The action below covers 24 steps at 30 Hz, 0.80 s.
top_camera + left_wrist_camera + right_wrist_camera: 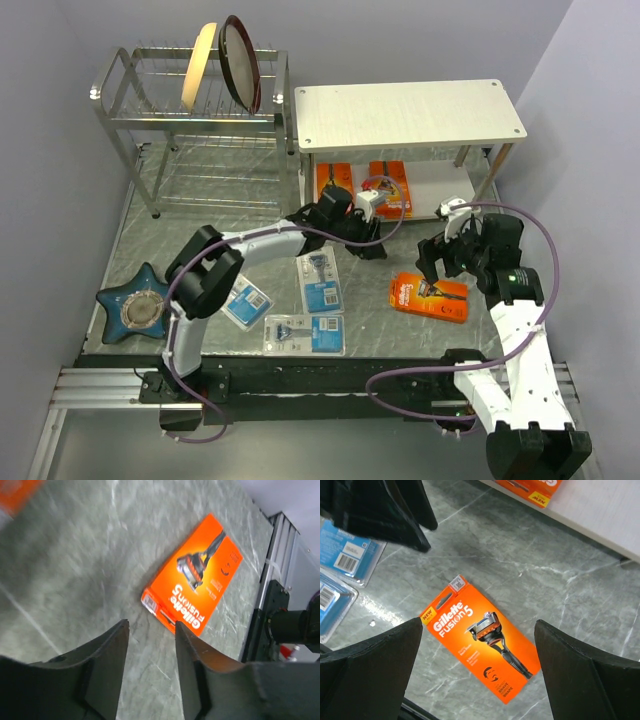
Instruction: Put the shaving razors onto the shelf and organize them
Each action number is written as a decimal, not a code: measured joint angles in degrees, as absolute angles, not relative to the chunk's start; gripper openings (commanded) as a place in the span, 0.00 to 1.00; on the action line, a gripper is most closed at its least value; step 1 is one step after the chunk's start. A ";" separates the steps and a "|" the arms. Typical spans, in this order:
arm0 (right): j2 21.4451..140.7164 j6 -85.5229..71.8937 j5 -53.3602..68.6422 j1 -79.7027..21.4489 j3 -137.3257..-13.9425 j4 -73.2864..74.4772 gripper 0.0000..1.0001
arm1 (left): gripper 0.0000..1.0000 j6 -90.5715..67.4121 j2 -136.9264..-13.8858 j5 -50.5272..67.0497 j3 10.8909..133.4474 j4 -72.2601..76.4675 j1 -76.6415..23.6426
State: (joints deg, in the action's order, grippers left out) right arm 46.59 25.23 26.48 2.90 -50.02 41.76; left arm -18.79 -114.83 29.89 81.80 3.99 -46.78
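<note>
One orange razor pack (430,297) lies flat on the table in front of the white shelf (410,112). My right gripper (437,268) hangs above it, open wide; in the right wrist view the pack (480,637) shows between the spread fingers (478,622). Two orange packs (338,180) (392,183) lie on the shelf's lower board. My left gripper (374,242) is just in front of that board, its jaws partly apart with nothing between them (151,630); the orange pack (197,585) lies beyond its tips. Three blue packs (320,280) (305,335) (245,303) lie mid-table.
A chrome dish rack (190,110) with two plates stands at the back left. A blue star-shaped dish (140,305) sits near the left arm's base. The shelf's legs and lower board (600,515) are close to both grippers.
</note>
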 measured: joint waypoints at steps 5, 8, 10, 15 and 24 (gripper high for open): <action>46.28 22.20 25.71 3.18 -50.04 41.95 1.00 | 0.47 -23.62 -119.74 32.38 81.87 4.01 -47.18; 45.76 21.12 25.58 3.22 -50.04 42.24 1.00 | 0.46 -26.37 -121.54 32.93 81.82 4.12 -47.88; 45.25 20.60 25.32 3.22 -50.04 42.50 1.00 | 0.46 -28.42 -122.21 33.19 81.82 5.37 -48.53; 44.97 19.97 24.84 3.29 -50.04 43.16 1.00 | 0.44 -32.71 -123.83 33.87 81.89 9.26 -49.50; 45.19 20.45 24.47 4.75 -50.04 44.47 1.00 | 0.29 -37.89 -129.47 32.49 83.64 10.35 -50.15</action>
State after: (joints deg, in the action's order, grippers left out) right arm 45.19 20.45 24.47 4.75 -50.04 44.47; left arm -37.89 -129.47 32.49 83.64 10.35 -50.15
